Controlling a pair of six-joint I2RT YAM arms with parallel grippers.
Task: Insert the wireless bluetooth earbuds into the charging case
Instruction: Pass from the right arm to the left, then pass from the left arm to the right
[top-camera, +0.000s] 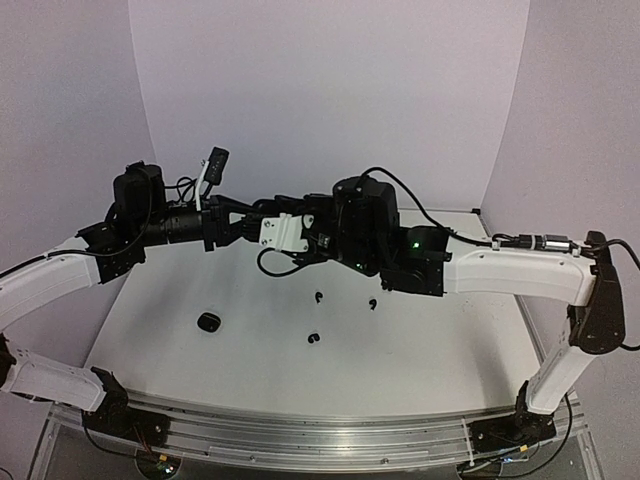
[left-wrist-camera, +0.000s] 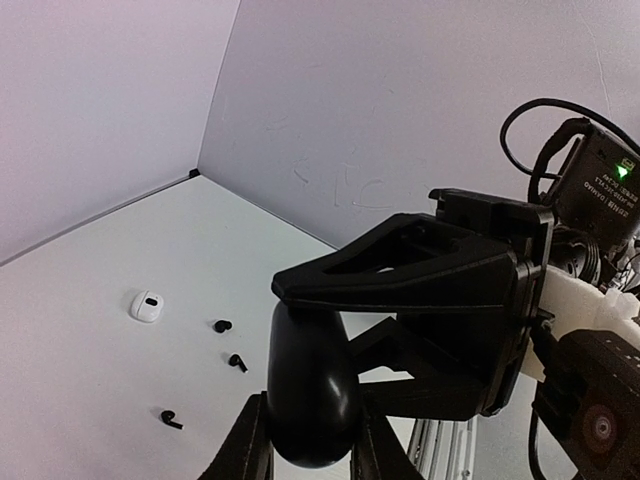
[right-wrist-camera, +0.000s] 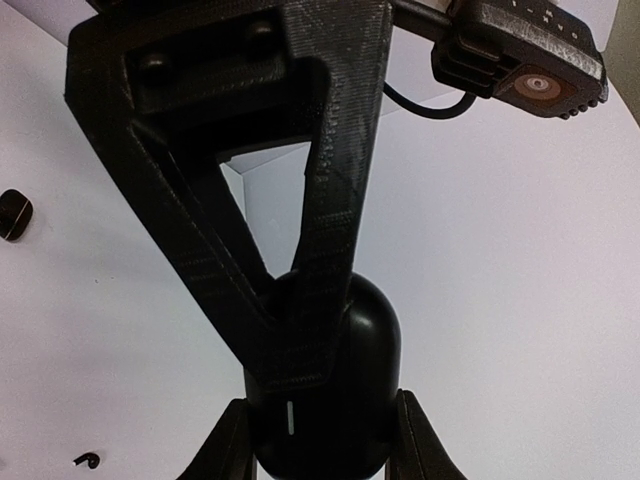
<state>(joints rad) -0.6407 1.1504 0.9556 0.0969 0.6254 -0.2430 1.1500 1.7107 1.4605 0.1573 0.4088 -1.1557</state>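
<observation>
Three black earbuds (top-camera: 319, 296) (top-camera: 373, 303) (top-camera: 313, 338) lie loose on the table (top-camera: 430, 350), below the two pincers and toward the arm bases. They are tiny, glossy comma shapes, and none sits in a case. The table is flat matte white, with plain pale walls (top-camera: 320, 80) closing it at the back and sides. Above it the left pincer (left-wrist-camera: 308, 440) and right pincer (right-wrist-camera: 320, 440) meet, each pinching the same smooth, pebble-shaped black case (left-wrist-camera: 305, 380) from opposite sides. Below and left of the pincers lies a second black case (top-camera: 208, 322), and beyond the left pincer a white case (left-wrist-camera: 147, 305).
</observation>
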